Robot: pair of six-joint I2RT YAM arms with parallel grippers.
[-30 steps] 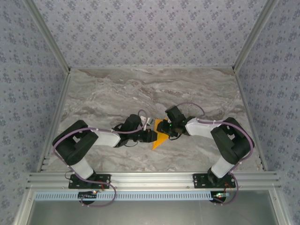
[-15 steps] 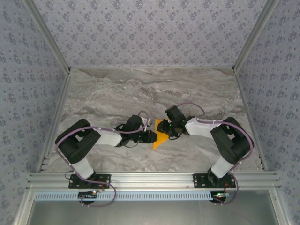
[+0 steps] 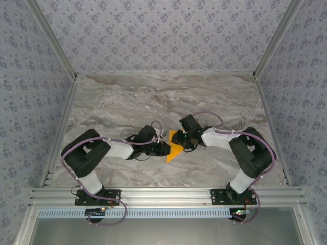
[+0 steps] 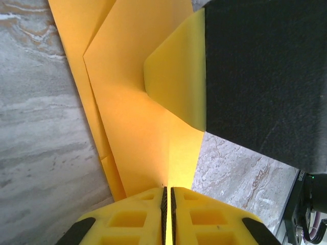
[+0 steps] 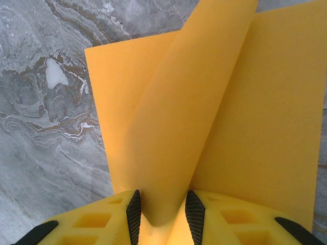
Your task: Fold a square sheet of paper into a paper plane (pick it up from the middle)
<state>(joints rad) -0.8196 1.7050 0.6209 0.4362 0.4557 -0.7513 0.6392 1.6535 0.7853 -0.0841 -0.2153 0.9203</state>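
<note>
The orange sheet of paper (image 3: pixel 175 151) lies mid-table, folded into a narrow pointed shape with its tip toward the near edge. My left gripper (image 3: pixel 165 148) reaches it from the left. In the left wrist view that gripper (image 4: pixel 167 190) is shut on a raised crease of the paper (image 4: pixel 127 107), the pads nearly touching. My right gripper (image 3: pixel 180 140) comes in from the right. In the right wrist view its jaws (image 5: pixel 161 204) stand a little apart, closed on a rounded, upstanding fold of the paper (image 5: pixel 204 102). One right fingertip (image 4: pixel 176 76) shows pressed against the sheet.
The grey marble table (image 3: pixel 153 97) stretches behind and beside the paper. Patterned walls and metal rails (image 3: pixel 66 117) enclose it on three sides. Both arm bases sit on the front rail (image 3: pixel 168 194).
The left arm has edged slightly right toward the paper and both sets of jaws have closed a little. The paper has stayed where it was.
</note>
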